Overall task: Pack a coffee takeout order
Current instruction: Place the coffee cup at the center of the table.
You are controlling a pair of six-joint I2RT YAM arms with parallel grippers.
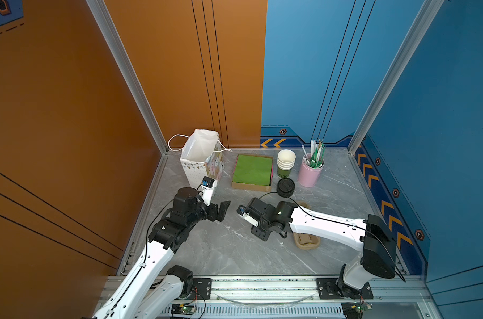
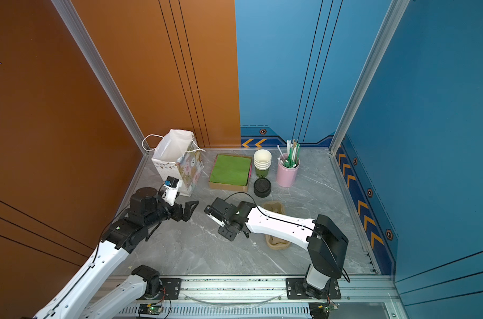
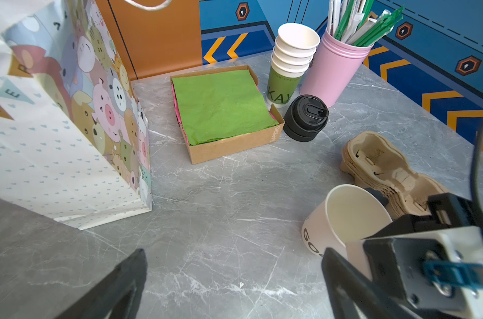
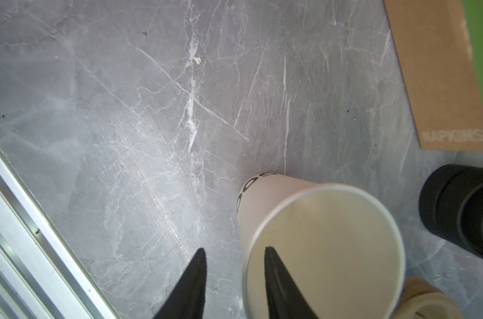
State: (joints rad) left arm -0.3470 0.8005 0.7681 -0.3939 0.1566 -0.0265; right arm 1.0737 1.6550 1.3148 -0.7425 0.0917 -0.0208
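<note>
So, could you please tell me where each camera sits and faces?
Top views: high in front, looking down at the table; left arm and right arm show.
Left wrist: low, facing the gift bag and napkin box; open left pincer shows.
Right wrist: facing down; right pincer straddles the white cup rim.
Wrist views share that cup.

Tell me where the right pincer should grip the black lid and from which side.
Grip the black lid across its round outer rim, coming straight down from above. It lies flat, top up, so only its edge offers opposing faces. The cup stack and pink tin stand close behind and the napkin box beside it, so a sideways approach looks crowded.
</note>
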